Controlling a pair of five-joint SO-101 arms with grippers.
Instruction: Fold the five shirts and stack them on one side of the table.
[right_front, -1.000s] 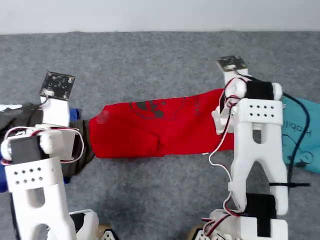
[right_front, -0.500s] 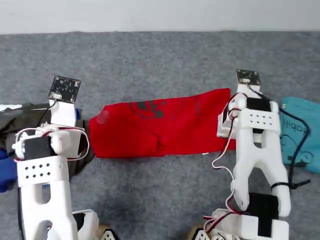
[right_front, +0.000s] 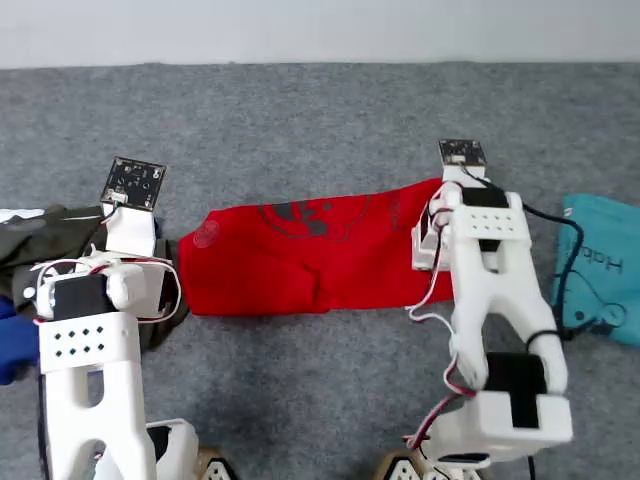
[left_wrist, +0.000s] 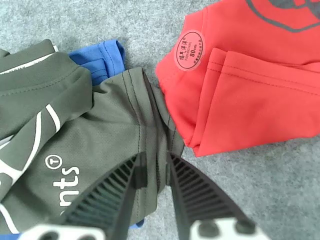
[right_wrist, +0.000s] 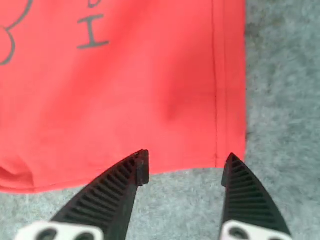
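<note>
Partway, I'd judge. Red shirt (right_front: 300, 255) folded lengthwise, its hem under the part-open right gripper (right_wrist: 185, 165). Left gripper (left_wrist: 155, 162), jaws narrowly apart, sits over the green shirt (left_wrist: 100, 125) piled on the blue shirt (left_wrist: 100, 52). Teal shirt (right_front: 600, 270), outboard of the right gripper, not stacked.

Red fabric shirt (right_front: 300, 255), folded lengthwise into a long flat band, across the middle of the grey tabletop (right_front: 300, 120); dark print on top, round sticker (left_wrist: 190, 46) at its left end. Right against that end, dark olive shirt (left_wrist: 100, 125) with white lettering, rumpled and loosely heaped. Beneath it, blue shirt (left_wrist: 97, 55), edges peeking out. Well apart at the right edge, teal shirt (right_front: 600, 280) with dark print, lying flat.
</note>
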